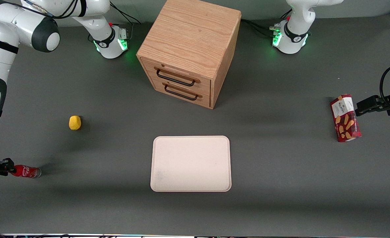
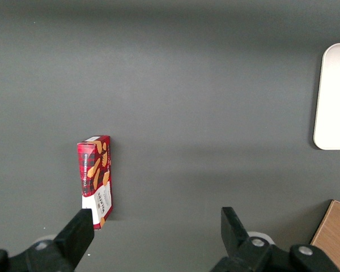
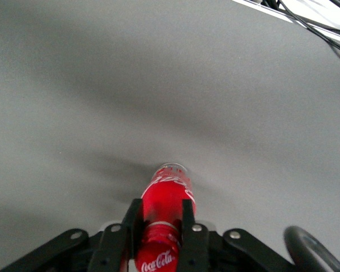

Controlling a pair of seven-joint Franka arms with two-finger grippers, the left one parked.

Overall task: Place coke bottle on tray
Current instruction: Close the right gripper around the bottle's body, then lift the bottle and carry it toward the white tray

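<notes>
With the tool point(image 3: 160, 232) clamped on the coke bottle point(image 3: 166, 198), lift clear of the bench point(image 1: 281, 165) before carrying toward the tray point(image 1: 191, 163).

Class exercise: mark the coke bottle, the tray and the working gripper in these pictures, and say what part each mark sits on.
coke bottle point(image 3: 169, 198): right wrist view, red body between the fingers.
tray point(image 1: 191, 163): front view, bare flat middle.
gripper point(image 3: 158, 229): right wrist view, midway between fingertips, shut on the bottle.

My gripper point(image 3: 161, 224) pinched the slim red coke bottle point(image 1: 26, 172) with white script at my end of the table, well apart from the flat, pale cream rectangular tray point(image 1: 191, 164).
</notes>
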